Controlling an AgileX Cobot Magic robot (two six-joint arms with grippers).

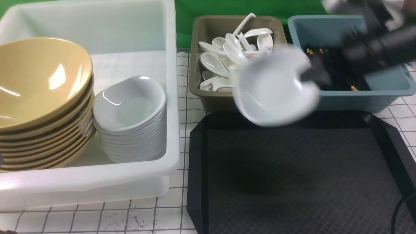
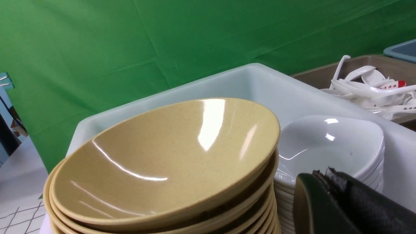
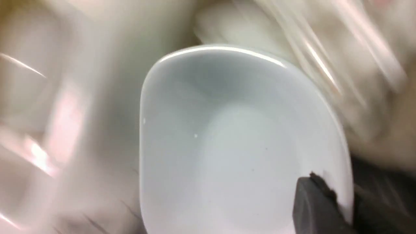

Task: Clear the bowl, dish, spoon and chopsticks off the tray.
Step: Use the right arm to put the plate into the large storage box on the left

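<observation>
My right gripper (image 1: 312,76) is shut on the rim of a white dish (image 1: 276,87), which it holds tilted in the air over the back edge of the black tray (image 1: 292,182). Both are motion-blurred. In the right wrist view one finger (image 3: 313,204) lies inside the dish (image 3: 234,139), with the rim pinched. The visible part of the tray is bare. Yellow bowls (image 1: 39,84) are stacked in the white tub (image 1: 97,182). Spoons (image 1: 224,55) fill the olive tub and black chopsticks (image 1: 338,78) lie in the blue tub. My left gripper (image 2: 325,175) is shut and holds nothing, beside the bowl stack (image 2: 162,156).
A stack of white dishes (image 1: 130,117) stands next to the yellow bowls in the white tub. The olive tub (image 1: 208,94) and the blue tub (image 1: 357,97) stand behind the tray. A white gridded cloth (image 1: 130,217) covers the table, and a green backdrop hangs behind.
</observation>
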